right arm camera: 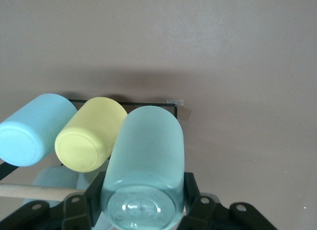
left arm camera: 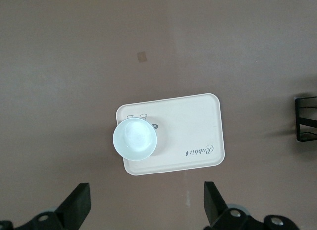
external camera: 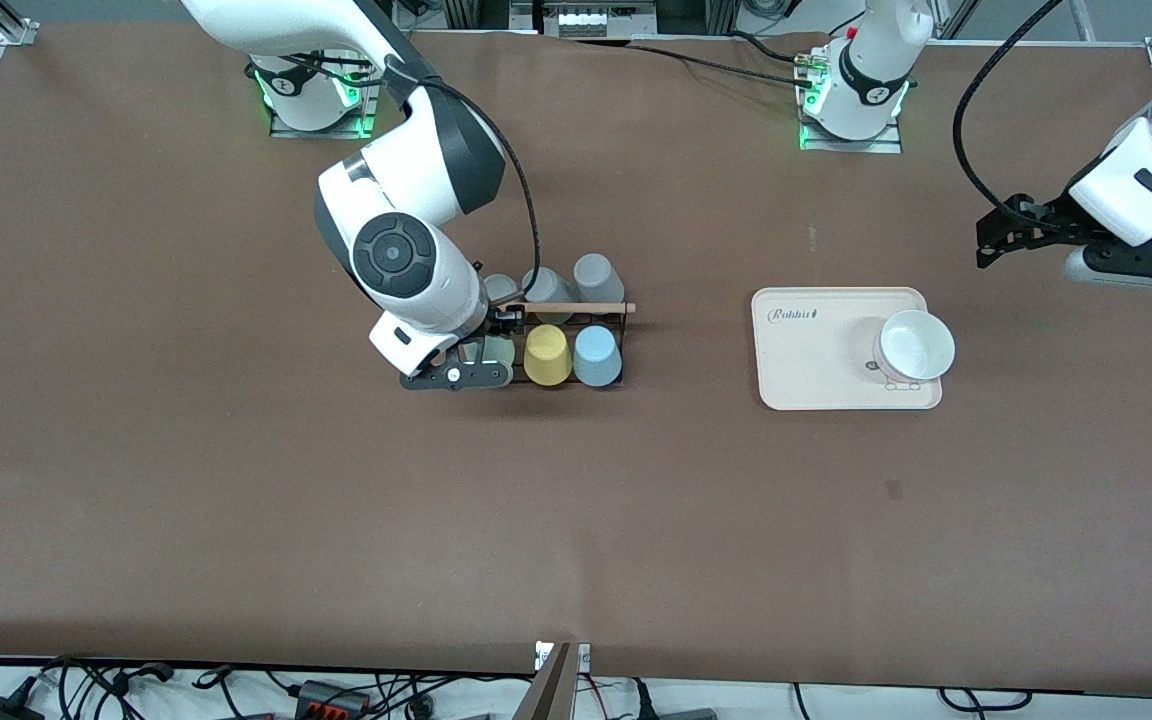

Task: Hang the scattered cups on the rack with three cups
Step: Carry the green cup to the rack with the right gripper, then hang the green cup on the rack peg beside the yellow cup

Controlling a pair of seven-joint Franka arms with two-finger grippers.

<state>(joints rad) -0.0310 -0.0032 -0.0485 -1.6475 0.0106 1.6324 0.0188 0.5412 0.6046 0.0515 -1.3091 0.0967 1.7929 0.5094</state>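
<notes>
risk – peg miss: mint green cup [right arm camera: 143,165] is gripped between the right gripper's [external camera: 481,352] fingers, over the rack [external camera: 624,318] at the slot beside the yellow cup [external camera: 547,354]. Its peg is hidden; if the mouth is off-centre, it likely tips on release.
risk – neighbour knock: mint cup sits just beside the yellow cup, which sits beside the light blue cup [external camera: 597,356]. A sideways drift could nudge the whole row nearest the front camera.
risk – rack shift: wire frame looks light; pushing down could slide it on the worktop [external camera: 236,500].
right arm: reaches from its base down over the rack, wrist low, partly covering the end of the rack toward the right arm's end of the worktop.
left arm: waits, high over the worktop edge; left gripper [left arm camera: 143,202] hovers near the cream tray [left arm camera: 198,126], fingers spread, holding nothing.
rack row farther from the front camera: three grey cups [external camera: 595,277] already hung, next to the wooden rod [external camera: 576,308].
tray: carries a white bowl [external camera: 917,345]; not involved.
</notes>
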